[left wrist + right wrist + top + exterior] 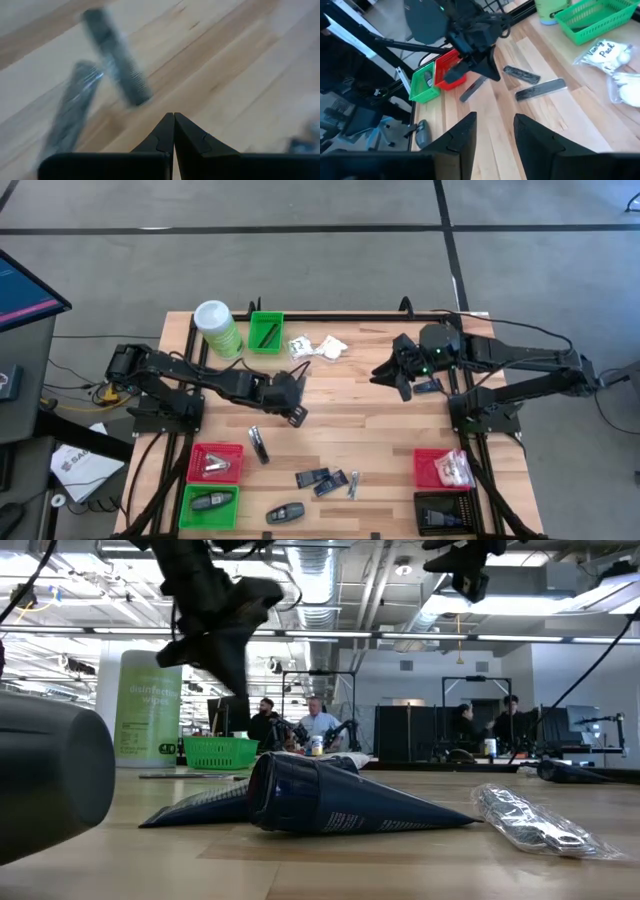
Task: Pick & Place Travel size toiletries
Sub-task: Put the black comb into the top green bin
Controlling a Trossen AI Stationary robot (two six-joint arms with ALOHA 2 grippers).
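We read the step in hand as going for the next loose toiletry and carrying it to a bin, and to do it well we want to come down square over one piece, close on it alone, and lift it clear of its neighbours before moving to a bin. On the desk (pixel 380 420), the largest thing near the far-left corner is the tall green canister (pixel 217 328), with a green bin (pixel 266 332) just beside it and white sachets (pixel 317 347) next along the far edge. Along the near edge we see a red bin (pixel 216 463) and a second green bin (pixel 209 504) at the left, another red bin (pixel 442 467) and a black bin (pixel 446 513) at the right, each with something in it. Loose between them lie dark flat packets (pixel 322 478), a black oval piece (pixel 285 512) and a slim silvery tube (pixel 258 445), left of the middle. The left gripper (pixel 296 412) hangs above the desk left of centre, its fingers pressed together on nothing in its wrist view, with the slim tube on the wood just ahead. The right gripper (pixel 491 132) sits over the far-right part of the desk, its jaws a narrow gap apart; we see nothing between them, though a dark packet (pixel 428 386) lies right by it.
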